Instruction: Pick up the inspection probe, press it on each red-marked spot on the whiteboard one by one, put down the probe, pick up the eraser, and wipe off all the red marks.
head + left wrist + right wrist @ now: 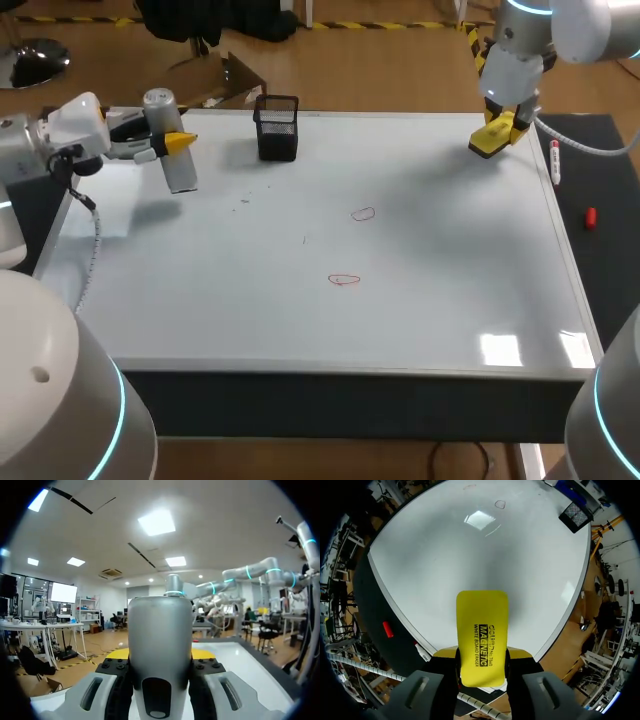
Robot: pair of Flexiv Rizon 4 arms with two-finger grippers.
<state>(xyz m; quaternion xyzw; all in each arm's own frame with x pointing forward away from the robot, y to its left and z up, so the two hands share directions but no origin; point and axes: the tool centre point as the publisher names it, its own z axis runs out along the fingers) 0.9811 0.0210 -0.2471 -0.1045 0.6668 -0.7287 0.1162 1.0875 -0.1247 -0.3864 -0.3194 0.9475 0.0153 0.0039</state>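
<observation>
A silver cylindrical probe (172,150) hangs above the whiteboard's far left corner, and my left gripper (178,143) is shut on it. In the left wrist view the probe (160,630) stands upright between the fingers (118,680). My right gripper (497,132) is shut on a yellow eraser (490,140) over the board's far right corner. In the right wrist view the eraser (482,635) sticks out ahead of the gripper (481,656). Two red marks (363,213) (344,280) sit mid-board, seen far ahead of the eraser as red marks (500,503).
A black mesh cup (277,128) stands at the back of the whiteboard (450,300), right of the probe. A white marker (555,160) lies along the right edge, and a red cap (591,217) lies on the dark mat beside the board.
</observation>
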